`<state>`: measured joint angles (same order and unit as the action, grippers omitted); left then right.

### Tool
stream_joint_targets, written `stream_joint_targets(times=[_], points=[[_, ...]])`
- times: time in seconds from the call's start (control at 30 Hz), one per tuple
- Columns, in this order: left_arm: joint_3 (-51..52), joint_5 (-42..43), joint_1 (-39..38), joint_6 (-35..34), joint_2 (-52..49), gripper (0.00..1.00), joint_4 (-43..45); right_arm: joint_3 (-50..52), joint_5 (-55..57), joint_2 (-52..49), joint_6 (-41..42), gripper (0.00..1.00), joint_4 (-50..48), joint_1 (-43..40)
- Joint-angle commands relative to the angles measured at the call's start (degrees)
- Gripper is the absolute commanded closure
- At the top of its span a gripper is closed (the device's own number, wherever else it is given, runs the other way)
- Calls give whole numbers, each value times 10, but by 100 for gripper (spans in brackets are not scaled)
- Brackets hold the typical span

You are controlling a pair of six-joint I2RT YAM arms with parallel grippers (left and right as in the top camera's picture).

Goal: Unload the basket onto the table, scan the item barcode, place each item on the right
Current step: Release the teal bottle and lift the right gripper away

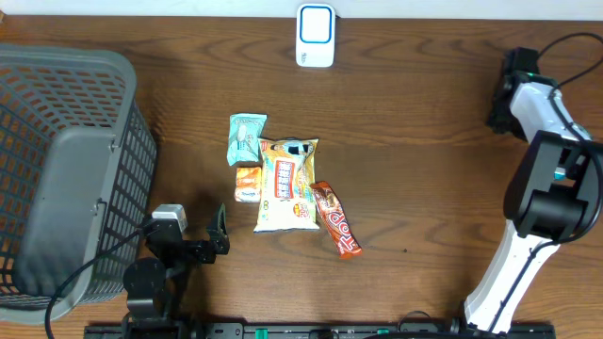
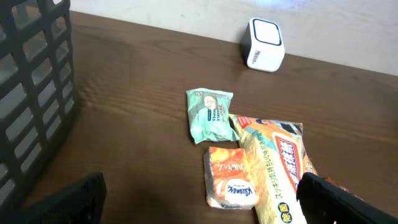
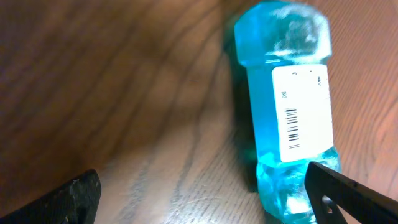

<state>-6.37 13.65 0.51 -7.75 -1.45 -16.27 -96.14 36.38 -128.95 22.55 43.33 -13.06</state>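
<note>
**Right gripper** (image 3: 202,186): jaws spread wide, pinching nothing.
**Bottle** (image 3: 286,112): blue, lying on the table (image 3: 124,93) just ahead of the right gripper and nearer one finger than the other. Whether it touches that finger cannot be told. Its white barcode label (image 3: 303,115) faces up.
**Left gripper** (image 2: 202,193): jaws spread, empty.
- Just ahead of it, close together: orange packet (image 2: 230,177), green packet (image 2: 210,115), yellow bag (image 2: 280,168).
- Well beyond them: scanner (image 2: 264,43).
- To its left: basket (image 2: 37,93).

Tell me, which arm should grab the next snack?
Left, probably. The left gripper is open and faces the snacks, with the orange pack right ahead. The right gripper hangs open over a blue bottle, away from the snacks.
</note>
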Motion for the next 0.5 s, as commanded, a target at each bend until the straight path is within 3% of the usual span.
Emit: stream_joint_targets(times=[0.0, 0.27, 0.37, 0.47], points=[[9, 7, -1, -7, 1, 2, -12, 5, 53, 22, 19, 1, -5, 9], [9, 7, -1, -7, 1, 2, -12, 5, 33, 30, 137, 1, 28, 13], [9, 7, -1, -7, 1, 2, -12, 5, -8, 31, 137, 11, 20, 13], [9, 7, -1, -7, 1, 2, -12, 5, -20, 31, 139, 29, 7, 13]])
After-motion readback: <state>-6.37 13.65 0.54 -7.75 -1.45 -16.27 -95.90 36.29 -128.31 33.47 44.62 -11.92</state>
